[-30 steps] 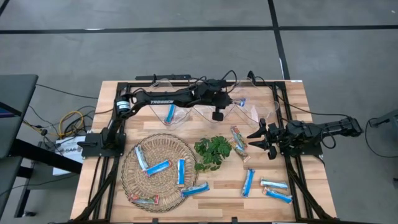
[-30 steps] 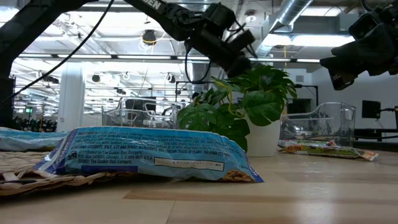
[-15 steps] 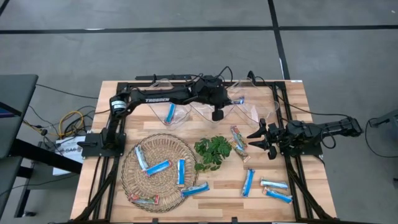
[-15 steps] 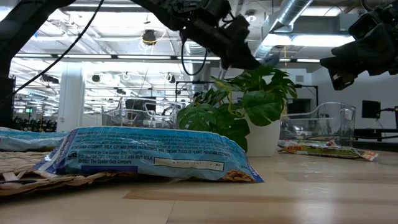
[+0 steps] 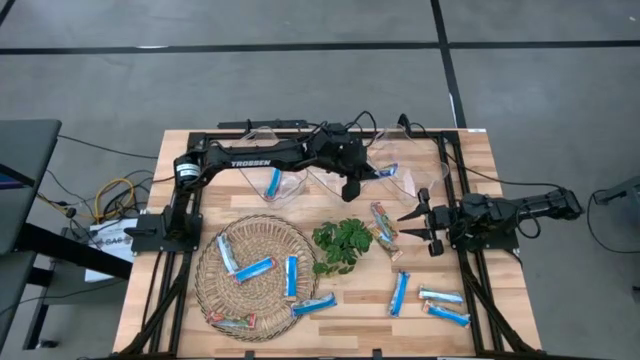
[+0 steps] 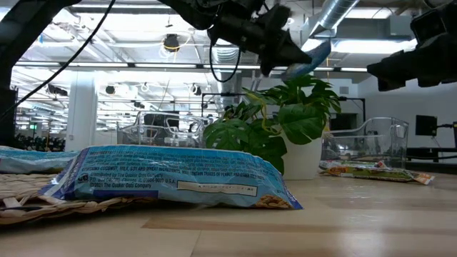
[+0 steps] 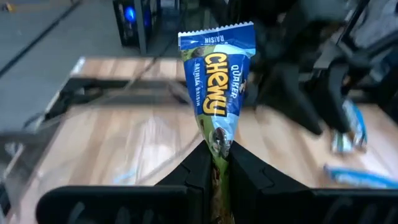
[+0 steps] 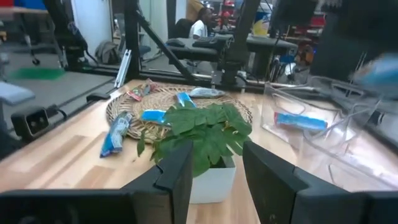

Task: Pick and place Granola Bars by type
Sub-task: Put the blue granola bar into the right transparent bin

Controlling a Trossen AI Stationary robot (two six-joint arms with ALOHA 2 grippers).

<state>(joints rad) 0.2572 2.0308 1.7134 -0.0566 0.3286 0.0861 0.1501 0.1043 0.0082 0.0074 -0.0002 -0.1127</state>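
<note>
A blue-and-white granola bar (image 7: 217,81) is held in the air by my left gripper (image 5: 367,172), which is shut on it above the clear bins (image 5: 330,182) at the table's far edge. The low view shows that gripper (image 6: 282,50) high over the plant with the bar (image 6: 314,56) sticking out. One bin holds a blue bar (image 5: 274,181). Several blue bars and one multicoloured bar (image 5: 232,321) lie in the wicker basket (image 5: 215,290). More bars lie loose at the right front (image 5: 399,293). My right gripper (image 5: 420,222) waits open at the right. My left gripper pinches one end of the blue bar (image 7: 217,144) between its two fingers. The bar runs on along the fingers and sticks out past their tips, its crimped far end (image 7: 216,32) free. It is lifted clear of the table and the bins.
A small potted plant (image 5: 340,245) stands mid-table between the basket and the loose bars. Two multicoloured bars (image 5: 383,222) lie beside it, close to my right gripper. Black frame rails (image 5: 470,290) run along both sides of the table.
My left gripper has risen a little and rolled about its own axis while staying shut on the blue bar, which now shows beside it in the low view. My right gripper has rolled slightly on the spot.
</note>
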